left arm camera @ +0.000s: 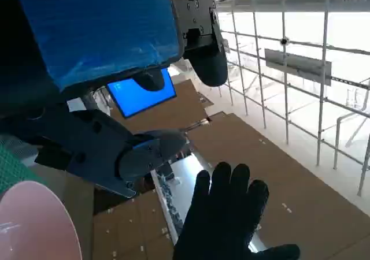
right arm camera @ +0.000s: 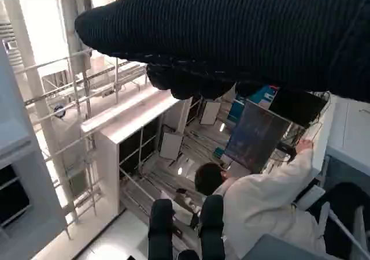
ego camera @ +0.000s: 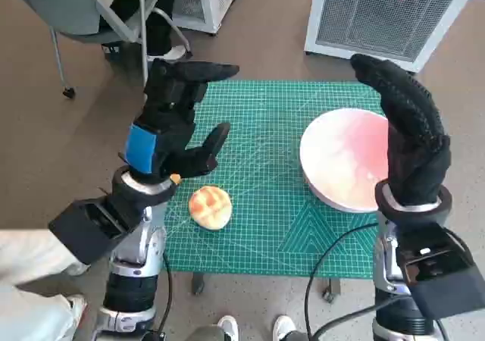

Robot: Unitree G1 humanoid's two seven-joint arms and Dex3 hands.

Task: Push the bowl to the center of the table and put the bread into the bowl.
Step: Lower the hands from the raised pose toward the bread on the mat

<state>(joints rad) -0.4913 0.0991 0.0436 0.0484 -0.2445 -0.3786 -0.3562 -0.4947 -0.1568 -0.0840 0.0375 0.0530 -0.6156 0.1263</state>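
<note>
The desk (ego camera: 258, 227) carries a green cutting mat. The pink bowl (ego camera: 341, 159) sits toward the right hand (ego camera: 409, 136), just beneath its outstretched fingers (ego camera: 379, 72), and holds nothing. That hand is raised, fingers released and apart. The left hand (ego camera: 170, 125) hovers with fingers (ego camera: 201, 72) spread, grasping nothing. The bread (ego camera: 210, 207) lies on the mat just below the left hand's fingers, apart from the bowl.
</note>
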